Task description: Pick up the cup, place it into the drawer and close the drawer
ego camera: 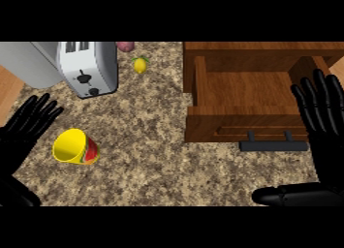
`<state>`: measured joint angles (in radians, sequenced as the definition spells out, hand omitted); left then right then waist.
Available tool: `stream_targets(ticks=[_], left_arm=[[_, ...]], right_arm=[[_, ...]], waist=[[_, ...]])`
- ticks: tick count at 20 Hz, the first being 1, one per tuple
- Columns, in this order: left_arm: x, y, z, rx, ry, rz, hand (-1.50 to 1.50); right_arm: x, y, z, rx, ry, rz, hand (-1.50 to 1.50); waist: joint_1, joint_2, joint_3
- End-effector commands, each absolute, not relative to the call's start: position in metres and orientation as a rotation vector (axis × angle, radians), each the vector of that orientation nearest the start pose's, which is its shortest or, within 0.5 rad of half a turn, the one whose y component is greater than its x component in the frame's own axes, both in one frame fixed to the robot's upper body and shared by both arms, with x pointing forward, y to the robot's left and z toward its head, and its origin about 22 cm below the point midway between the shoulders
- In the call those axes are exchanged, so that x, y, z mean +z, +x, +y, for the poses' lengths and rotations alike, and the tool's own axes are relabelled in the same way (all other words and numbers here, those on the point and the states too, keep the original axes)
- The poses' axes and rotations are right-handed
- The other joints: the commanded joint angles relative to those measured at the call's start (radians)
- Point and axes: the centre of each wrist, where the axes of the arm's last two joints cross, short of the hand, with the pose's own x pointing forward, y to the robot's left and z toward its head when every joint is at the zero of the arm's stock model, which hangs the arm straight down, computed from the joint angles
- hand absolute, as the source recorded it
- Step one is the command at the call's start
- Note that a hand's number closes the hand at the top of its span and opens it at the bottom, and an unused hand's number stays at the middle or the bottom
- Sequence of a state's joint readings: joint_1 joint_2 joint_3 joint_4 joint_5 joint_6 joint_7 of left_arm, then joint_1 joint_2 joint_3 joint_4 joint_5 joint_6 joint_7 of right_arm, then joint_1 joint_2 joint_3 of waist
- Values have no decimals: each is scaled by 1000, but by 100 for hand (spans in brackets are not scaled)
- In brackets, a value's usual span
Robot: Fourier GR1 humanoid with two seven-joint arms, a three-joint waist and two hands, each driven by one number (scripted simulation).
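Observation:
A yellow cup (74, 147) with a red and green band stands upright on the speckled counter (153, 160), its mouth facing up. The wooden drawer (246, 87) at the upper right stands pulled out, its inside bare, with a dark handle (273, 145) on its front. My left hand (21, 128) is open at the left edge, just left of the cup and apart from it. At the right edge my right hand (324, 114) is open with fingers up, beside the drawer's right side.
A silver toaster (88, 68) stands at the upper left beside a grey appliance (24, 60). A small yellow lemon (140, 65) and a pinkish item (125, 46) lie to the right of it. Wooden floor shows past the counter's left edge.

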<state>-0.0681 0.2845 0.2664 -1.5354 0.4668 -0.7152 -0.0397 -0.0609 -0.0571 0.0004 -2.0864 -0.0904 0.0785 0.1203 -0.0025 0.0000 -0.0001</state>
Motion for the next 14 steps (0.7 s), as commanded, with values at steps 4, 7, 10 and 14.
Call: stream_targets(ticks=[4,7,10,14], left_arm=[[22,269,375,-264,-445,-1726,-150],[-7,260,360,-288,-426,-1724,-150],[-14,253,396,-263,-428,-1707,-150],[-23,270,376,-273,-417,-1671,-150]], right_arm=[[129,222,-231,121,124,-1998,-150],[131,220,-224,119,125,-2016,-150],[129,230,-233,124,157,-2007,-150],[147,233,-246,112,149,-2011,-150]], waist=[[-1,0,0],[-1,1,0],[1,1,0],[1,0,0]])
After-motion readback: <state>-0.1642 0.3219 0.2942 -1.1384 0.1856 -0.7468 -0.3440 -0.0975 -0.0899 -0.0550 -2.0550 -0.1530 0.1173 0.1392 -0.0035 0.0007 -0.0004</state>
